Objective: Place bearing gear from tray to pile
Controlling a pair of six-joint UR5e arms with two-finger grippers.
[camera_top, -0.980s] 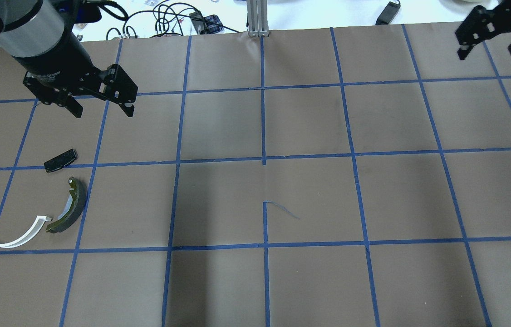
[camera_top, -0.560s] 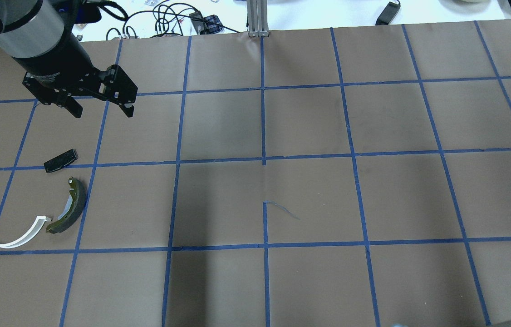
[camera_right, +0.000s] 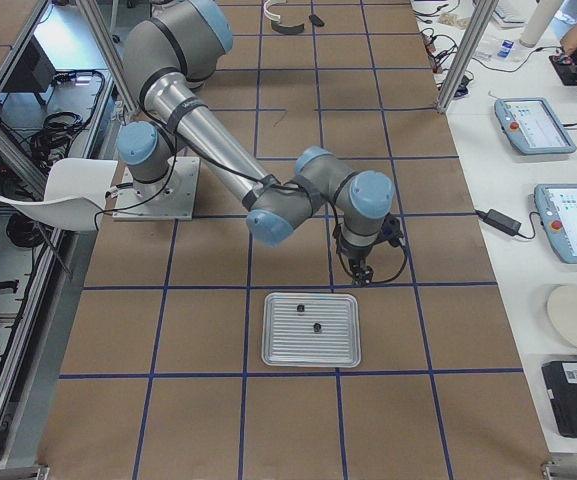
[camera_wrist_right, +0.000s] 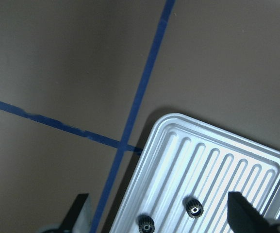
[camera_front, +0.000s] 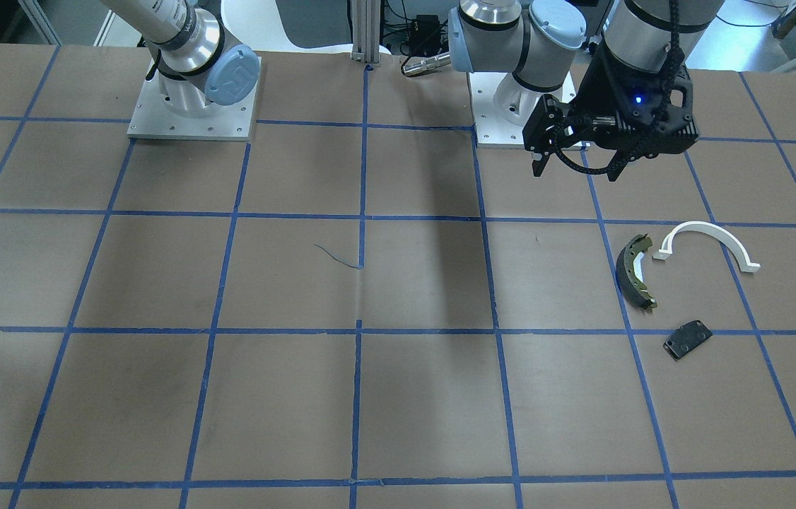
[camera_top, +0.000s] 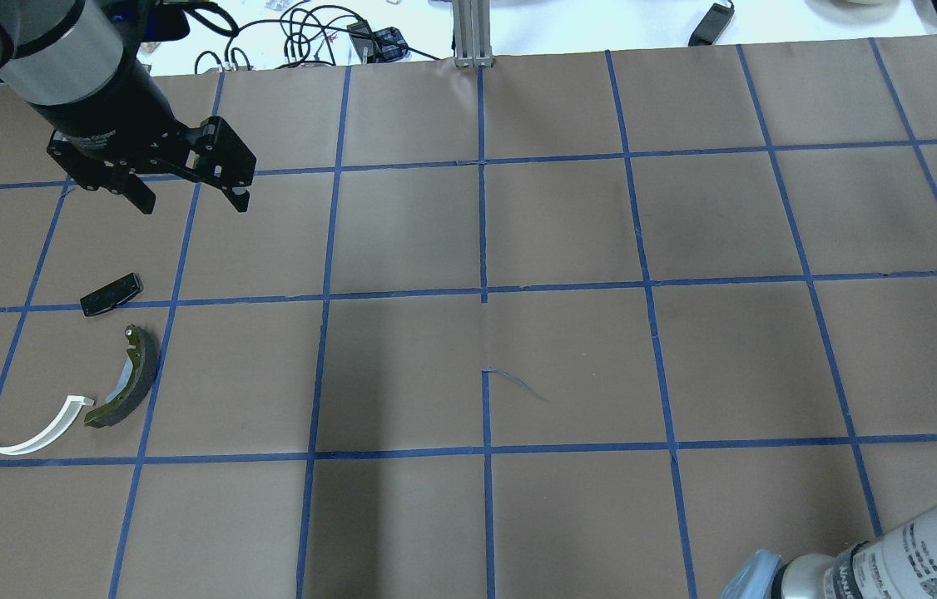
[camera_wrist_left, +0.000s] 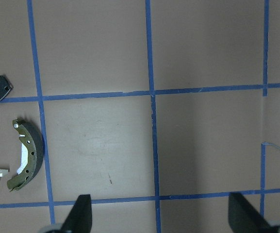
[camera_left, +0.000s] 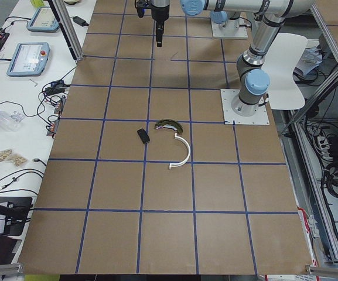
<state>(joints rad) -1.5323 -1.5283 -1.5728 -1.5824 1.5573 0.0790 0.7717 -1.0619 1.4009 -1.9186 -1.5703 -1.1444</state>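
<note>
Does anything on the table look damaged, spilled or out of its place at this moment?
Only one small thing: a thin strip of blue tape strays off its grid line near the centre of the table, as if peeled. The two gears sit inside the tray; nothing is spilled.

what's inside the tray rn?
Two small dark gears, lying apart on the silver tray's ribbed floor. The right wrist view crops the tray; exterior right shows it whole, nothing else inside.

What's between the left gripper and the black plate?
Only bare table and a blue tape line separate left gripper from black plate, seen overhead.
</note>
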